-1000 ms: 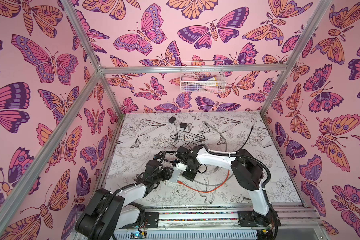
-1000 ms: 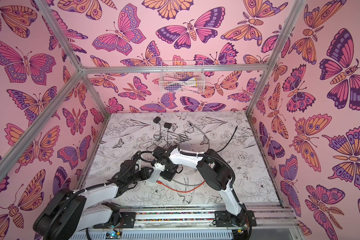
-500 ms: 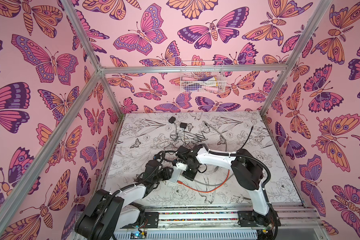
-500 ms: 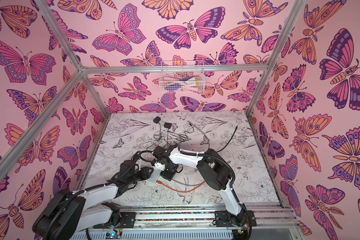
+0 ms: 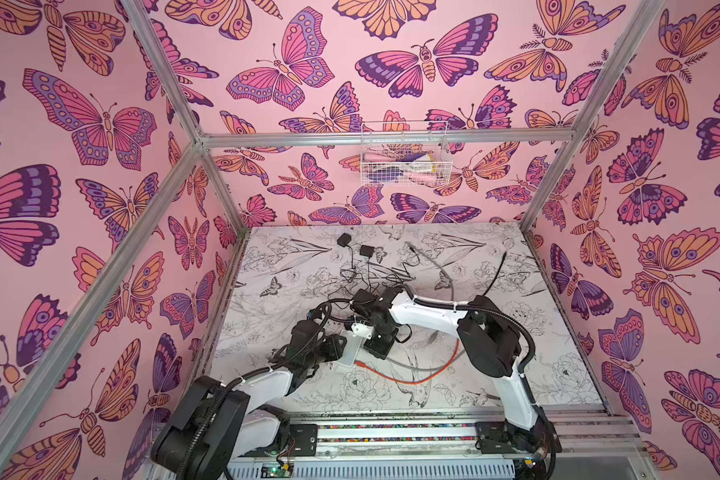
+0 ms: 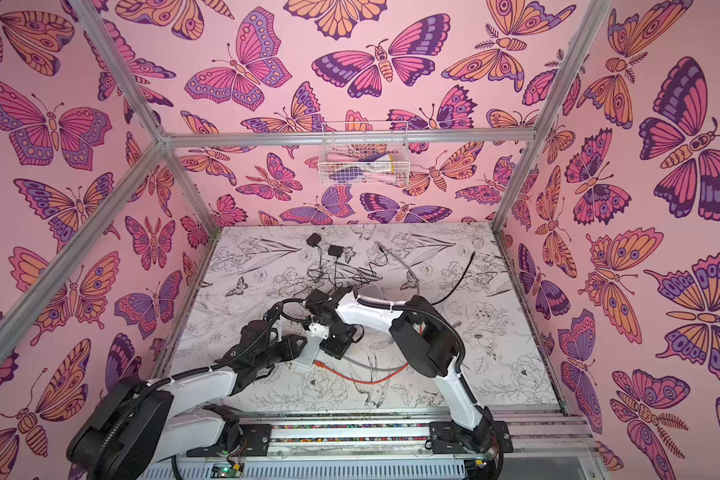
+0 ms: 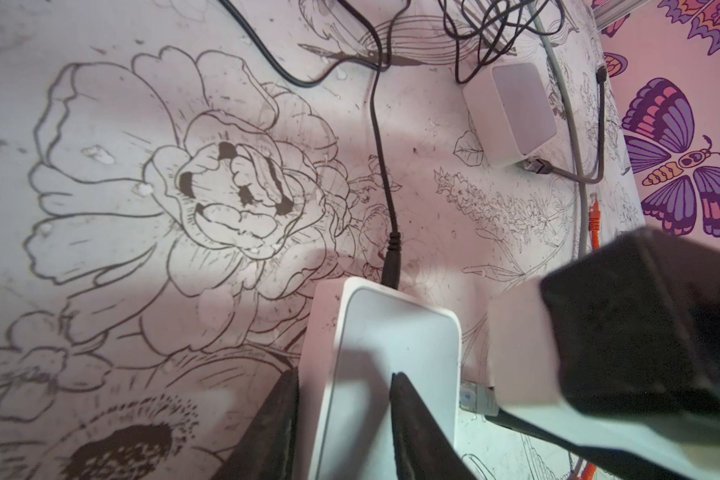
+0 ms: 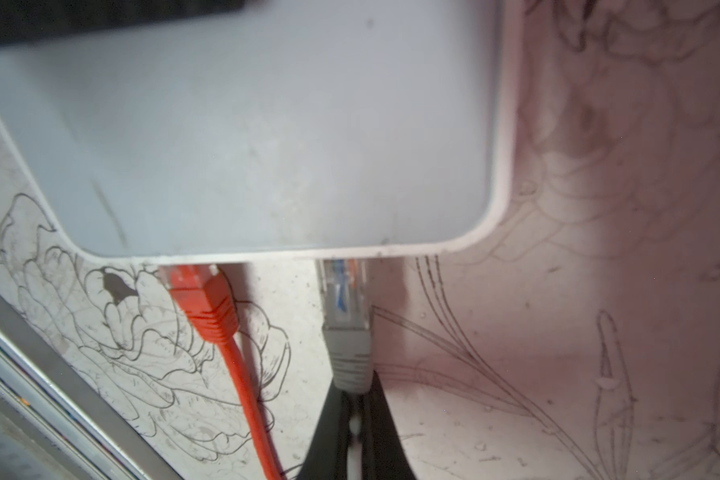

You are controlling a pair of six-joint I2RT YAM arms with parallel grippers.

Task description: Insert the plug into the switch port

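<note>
White rounded plastic switch box [image 8: 267, 137] sits pinched in our left fingers [image 7: 275, 424]. Our right fingers [image 8: 325, 436] pinch a round grey cable [image 8: 348, 361] behind its clear plug [image 8: 344, 291], whose tip meets the box's edge beside an orange plug [image 8: 202, 295].

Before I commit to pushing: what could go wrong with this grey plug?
The right gripper grips the grey plug at its tail, so pushing may tilt it. The orange plug sits close beside and could be nudged. The left gripper holds the switch at one edge; it may pivot.
</note>
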